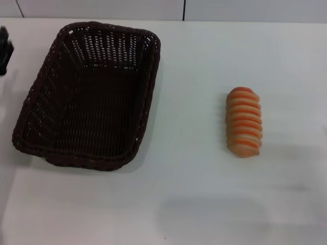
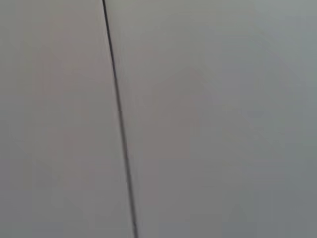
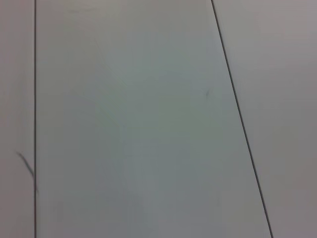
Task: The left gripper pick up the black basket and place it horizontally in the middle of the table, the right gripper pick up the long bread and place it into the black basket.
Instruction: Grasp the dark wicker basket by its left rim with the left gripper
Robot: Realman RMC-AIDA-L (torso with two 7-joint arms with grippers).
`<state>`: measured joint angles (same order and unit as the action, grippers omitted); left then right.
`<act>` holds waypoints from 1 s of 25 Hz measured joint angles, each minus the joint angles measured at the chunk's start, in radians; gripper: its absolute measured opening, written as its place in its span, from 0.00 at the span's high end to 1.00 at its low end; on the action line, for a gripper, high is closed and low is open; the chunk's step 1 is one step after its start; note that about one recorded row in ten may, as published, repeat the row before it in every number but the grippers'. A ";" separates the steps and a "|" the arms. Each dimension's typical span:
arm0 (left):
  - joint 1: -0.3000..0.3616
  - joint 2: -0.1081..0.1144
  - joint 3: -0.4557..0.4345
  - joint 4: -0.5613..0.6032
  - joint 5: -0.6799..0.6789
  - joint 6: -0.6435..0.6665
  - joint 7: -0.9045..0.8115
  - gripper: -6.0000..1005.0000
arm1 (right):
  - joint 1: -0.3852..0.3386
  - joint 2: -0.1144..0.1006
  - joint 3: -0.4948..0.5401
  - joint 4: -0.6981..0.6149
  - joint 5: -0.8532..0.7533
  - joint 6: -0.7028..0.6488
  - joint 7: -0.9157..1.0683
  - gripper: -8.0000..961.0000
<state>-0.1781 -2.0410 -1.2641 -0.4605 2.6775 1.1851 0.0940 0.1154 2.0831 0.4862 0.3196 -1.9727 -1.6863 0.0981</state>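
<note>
The black basket is a large dark woven tray on the left half of the white table, lying with its long side running front to back, and it is empty. The long bread lies on the right half of the table with its ridged orange-brown top up, well apart from the basket. A black part of my left gripper shows at the far left edge, beside the basket's far left corner and not touching it. My right gripper is out of view. Both wrist views show only plain pale panels.
The table's far edge meets a pale wall with thin dark seams. The left wrist view shows one dark seam and the right wrist view shows two seams. White tabletop lies between the basket and the bread.
</note>
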 joint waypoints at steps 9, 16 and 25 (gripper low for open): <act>0.090 0.068 -0.098 -0.620 0.162 -0.775 -0.004 0.23 | 0.001 0.000 -0.002 0.000 0.000 0.007 0.000 0.14; 0.107 0.060 -0.158 -0.950 0.197 -1.269 0.029 0.23 | 0.004 0.000 -0.001 0.000 0.000 0.009 0.000 0.14; 0.080 0.008 -0.252 -1.240 0.194 -1.835 0.084 0.23 | 0.003 0.000 -0.001 -0.001 0.000 0.020 0.000 0.14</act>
<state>-0.0977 -2.0326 -1.5164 -1.7007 2.8711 -0.6497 0.1783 0.1184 2.0831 0.4847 0.3190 -1.9727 -1.6667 0.0982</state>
